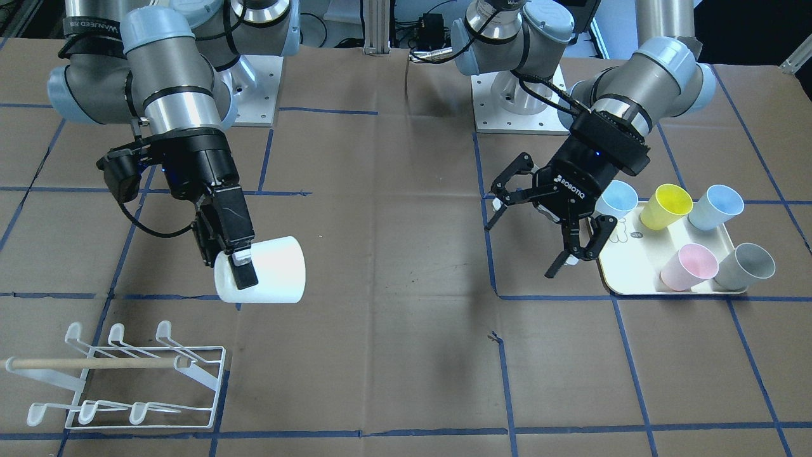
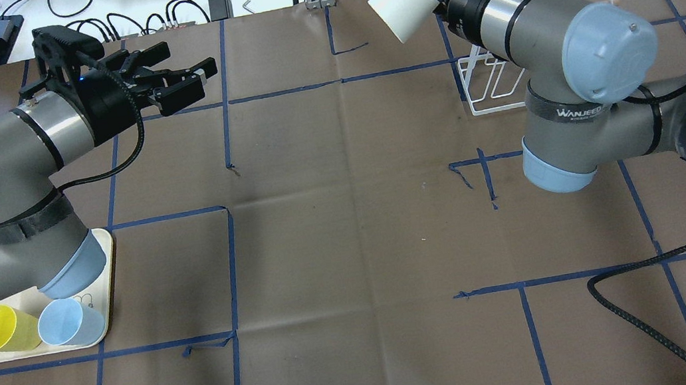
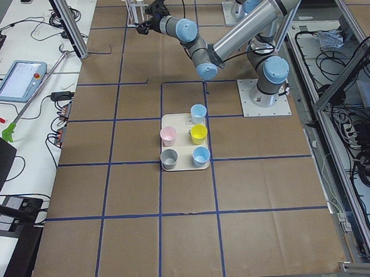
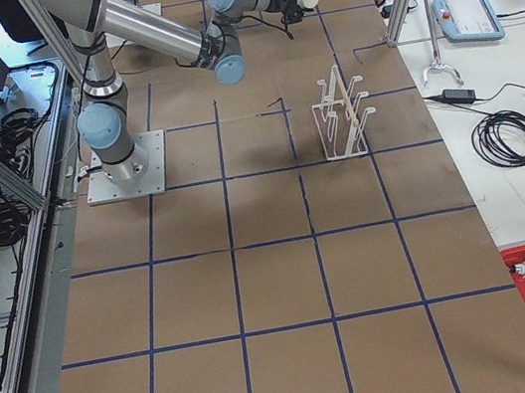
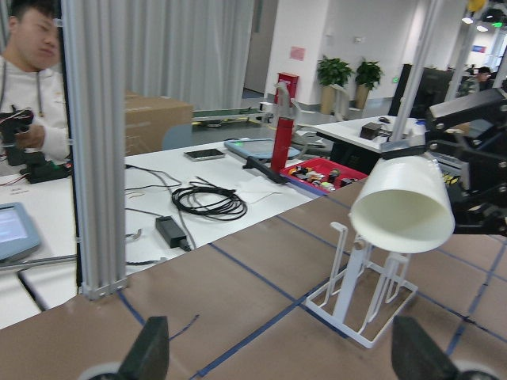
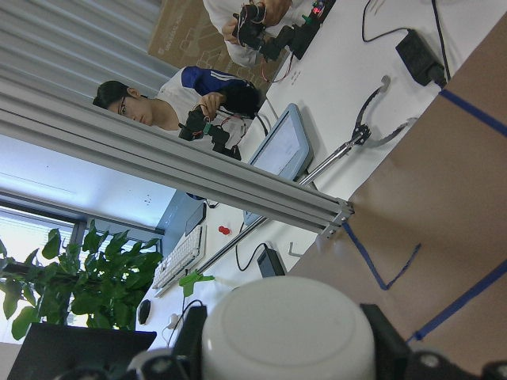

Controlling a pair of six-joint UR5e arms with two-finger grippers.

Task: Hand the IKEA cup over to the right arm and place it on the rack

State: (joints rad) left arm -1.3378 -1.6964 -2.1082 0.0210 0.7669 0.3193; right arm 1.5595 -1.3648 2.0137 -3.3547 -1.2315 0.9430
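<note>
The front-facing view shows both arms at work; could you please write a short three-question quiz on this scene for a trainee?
1. True or false: the white cup, gripped by the right end effector, already sits on the rack.
2. How many cups stand on the tray? A) three B) five C) six
3. Fill in the blank: the left end effector is ____ and holds nothing.

Key: 1 false, the cup is held in the air on its side, clear of the rack; 2 B; 3 open.
</note>
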